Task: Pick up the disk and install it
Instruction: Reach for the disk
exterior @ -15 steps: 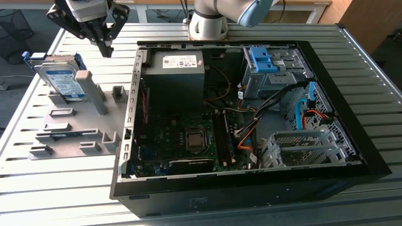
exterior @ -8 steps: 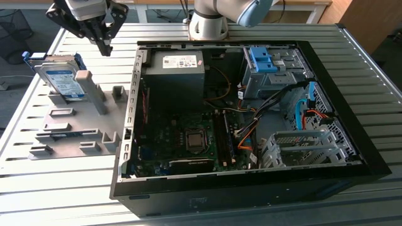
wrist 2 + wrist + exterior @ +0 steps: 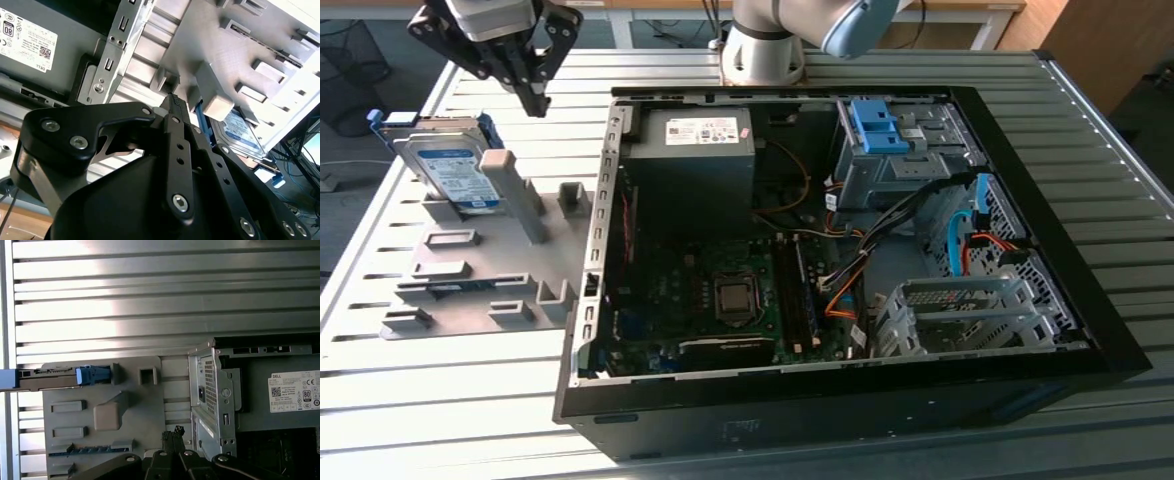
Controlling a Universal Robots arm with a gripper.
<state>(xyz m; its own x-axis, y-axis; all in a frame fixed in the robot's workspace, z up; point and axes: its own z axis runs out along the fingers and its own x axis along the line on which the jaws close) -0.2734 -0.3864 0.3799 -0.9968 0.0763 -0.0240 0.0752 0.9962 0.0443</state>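
- You are viewing the open computer case (image 3: 854,250) lying on its side by the table's (image 3: 1094,120) near edge, interior facing up, probably for access from above.
- Toward the table's edge on the exterior view's left, a grey holder plate (image 3: 467,290) is propping parts in slots.
- The disk (image 3: 451,165) is standing on edge at the plate's far end, seemingly for easy grasping.
- Your gripper (image 3: 534,98) is hovering above, apart from the disk, tips pressed together, gripping nothing.
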